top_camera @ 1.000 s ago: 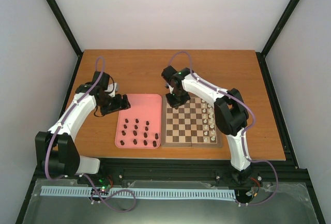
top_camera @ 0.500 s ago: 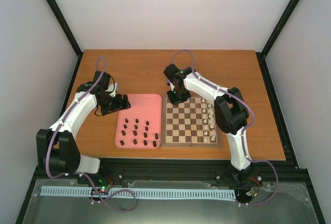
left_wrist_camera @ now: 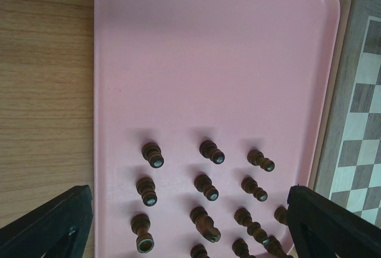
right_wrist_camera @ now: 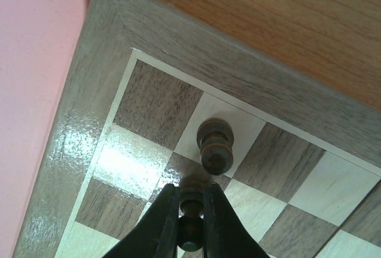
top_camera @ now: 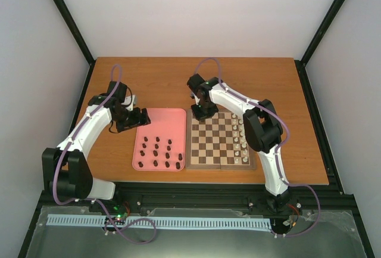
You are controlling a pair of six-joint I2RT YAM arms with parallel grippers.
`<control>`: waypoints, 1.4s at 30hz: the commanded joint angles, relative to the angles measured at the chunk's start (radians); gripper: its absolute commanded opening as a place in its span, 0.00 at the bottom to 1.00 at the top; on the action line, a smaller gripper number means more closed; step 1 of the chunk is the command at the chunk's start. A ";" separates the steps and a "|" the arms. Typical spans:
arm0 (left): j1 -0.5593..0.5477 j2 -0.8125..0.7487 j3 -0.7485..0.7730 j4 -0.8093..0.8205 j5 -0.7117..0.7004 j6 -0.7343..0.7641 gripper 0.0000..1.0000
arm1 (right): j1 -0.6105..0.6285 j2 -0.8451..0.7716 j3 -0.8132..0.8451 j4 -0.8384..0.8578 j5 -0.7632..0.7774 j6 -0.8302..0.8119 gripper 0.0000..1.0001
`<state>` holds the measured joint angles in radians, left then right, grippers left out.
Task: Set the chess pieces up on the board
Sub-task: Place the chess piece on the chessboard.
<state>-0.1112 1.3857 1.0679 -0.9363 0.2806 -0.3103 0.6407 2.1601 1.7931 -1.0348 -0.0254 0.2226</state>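
My right gripper (right_wrist_camera: 191,216) is shut on a small dark chess piece (right_wrist_camera: 191,191) and holds it just over a dark square near the board's (right_wrist_camera: 101,61) far left corner. Another dark piece (right_wrist_camera: 215,145) stands upright on the cream square right behind it. In the top view this gripper (top_camera: 202,114) is at that corner of the board (top_camera: 218,164). Several dark chess pieces (left_wrist_camera: 205,186) stand and lie on the pink tray (left_wrist_camera: 208,61). My left gripper (left_wrist_camera: 190,216) hangs open above them, its fingers (left_wrist_camera: 56,225) wide apart with nothing between them.
Cream-white pieces (top_camera: 241,142) line the board's right side. The pink tray (top_camera: 164,120) lies directly left of the board, almost touching it. The board's edge (left_wrist_camera: 363,109) shows at the right of the left wrist view. Bare wooden table (top_camera: 262,85) surrounds both.
The right wrist has shifted slightly toward the board's far left corner, still holding its piece. The left arm has not moved.
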 commanded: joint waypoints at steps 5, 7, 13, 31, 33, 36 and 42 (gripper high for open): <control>0.002 0.003 0.032 0.005 -0.004 0.004 1.00 | -0.009 0.028 0.023 -0.003 0.016 -0.015 0.07; 0.002 0.004 0.032 0.004 -0.003 0.004 1.00 | -0.009 0.031 0.024 -0.003 0.012 -0.017 0.09; 0.002 0.005 0.032 0.004 -0.004 0.004 1.00 | -0.008 0.030 0.023 -0.015 -0.015 -0.019 0.10; 0.002 0.001 0.027 0.010 0.000 0.002 1.00 | -0.009 -0.009 -0.009 -0.027 -0.037 -0.006 0.10; 0.002 0.001 0.027 0.011 0.000 0.003 1.00 | -0.008 -0.012 -0.013 -0.029 -0.032 -0.005 0.11; 0.002 0.002 0.029 0.010 0.002 0.003 1.00 | -0.009 -0.015 -0.017 -0.030 -0.030 -0.006 0.11; 0.002 0.007 0.030 0.014 0.005 0.001 1.00 | -0.007 -0.027 -0.023 -0.031 -0.038 -0.005 0.11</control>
<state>-0.1112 1.3857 1.0679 -0.9356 0.2806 -0.3103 0.6388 2.1662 1.7905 -1.0439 -0.0509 0.2100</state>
